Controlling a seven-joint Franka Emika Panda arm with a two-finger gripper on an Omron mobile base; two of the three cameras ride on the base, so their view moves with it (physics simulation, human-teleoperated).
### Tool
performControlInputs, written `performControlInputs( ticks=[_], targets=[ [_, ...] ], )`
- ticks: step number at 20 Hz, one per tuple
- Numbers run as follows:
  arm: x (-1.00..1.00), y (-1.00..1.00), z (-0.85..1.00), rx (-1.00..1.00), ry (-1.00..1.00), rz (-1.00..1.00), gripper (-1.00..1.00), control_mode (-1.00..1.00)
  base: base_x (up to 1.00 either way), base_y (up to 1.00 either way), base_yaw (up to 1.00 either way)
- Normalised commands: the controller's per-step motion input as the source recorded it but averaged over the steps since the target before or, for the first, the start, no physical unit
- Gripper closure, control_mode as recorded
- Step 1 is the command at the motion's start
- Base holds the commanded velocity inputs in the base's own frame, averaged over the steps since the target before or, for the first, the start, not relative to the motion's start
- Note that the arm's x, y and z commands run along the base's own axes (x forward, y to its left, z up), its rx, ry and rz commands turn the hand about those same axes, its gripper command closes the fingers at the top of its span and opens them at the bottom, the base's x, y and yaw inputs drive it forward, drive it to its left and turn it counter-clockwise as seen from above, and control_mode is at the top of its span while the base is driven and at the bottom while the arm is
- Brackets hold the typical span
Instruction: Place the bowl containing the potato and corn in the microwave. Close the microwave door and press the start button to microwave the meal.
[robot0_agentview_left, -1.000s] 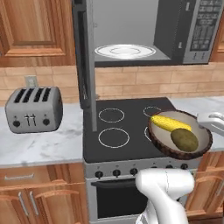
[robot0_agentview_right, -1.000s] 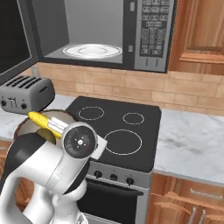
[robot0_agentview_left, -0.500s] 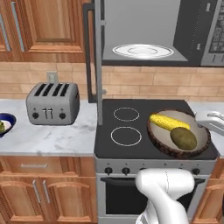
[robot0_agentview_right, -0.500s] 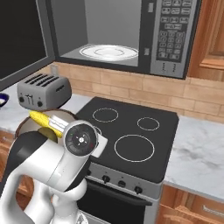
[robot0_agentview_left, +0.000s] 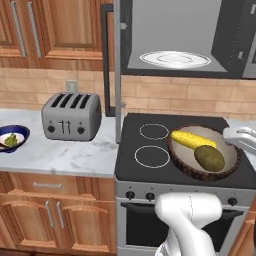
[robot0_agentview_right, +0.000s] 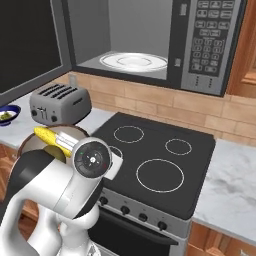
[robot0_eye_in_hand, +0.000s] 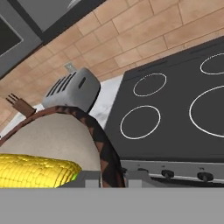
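1. Gripping the rim of the bowl (robot0_eye_in_hand: 103, 148), the gripper (robot0_eye_in_hand: 111, 178) shows in the hand view with its two finger tips closed narrowly on either side of the dark patterned edge.
2. Inside the bowl lies the corn (robot0_agentview_left: 192, 139), a bright yellow cob, with the olive-brown potato (robot0_agentview_left: 209, 157) just beside it on the near side in the left base view.
3. In that view the bowl (robot0_agentview_left: 202, 152) appears over the right half of the black stove top (robot0_agentview_left: 150, 150), beside the two left burner rings, with the white hand reaching it from the right edge.
4. In the right base view the bowl (robot0_agentview_right: 37, 145) and cob (robot0_agentview_right: 52, 140) sit partly behind the arm's white wrist, just left of the stove top.
5. Above the stove hangs the microwave (robot0_agentview_right: 200, 45), its cavity open and the white turntable plate (robot0_agentview_right: 132, 62) bare.
6. Its microwave door (robot0_agentview_left: 117, 75) is swung wide and seen edge-on in the left base view.
7. On the marble counter (robot0_agentview_left: 75, 155) left of the stove stands a steel toaster (robot0_agentview_left: 71, 116).
8. Farther left sits a blue-rimmed bowl (robot0_agentview_left: 11, 138) with food bits.
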Motion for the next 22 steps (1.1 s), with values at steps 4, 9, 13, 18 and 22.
performControlInputs(
  ticks=[4,9,13,18,22],
  targets=[
    [0.00,0.00,0.00,0.00,0.00,0.00,1.00,1.00,0.25,-0.09,0.20],
    [0.00,0.00,0.00,0.00,0.00,0.00,1.00,1.00,0.07,-0.11,0.17],
    [0.00,0.00,0.00,0.00,0.00,0.00,1.00,1.00,0.01,-0.11,0.10],
    [0.00,0.00,0.00,0.00,0.00,0.00,1.00,1.00,0.10,-0.22,0.10],
    [0.00,0.00,0.00,0.00,0.00,0.00,1.00,1.00,0.13,-0.25,0.11]
  ],
)
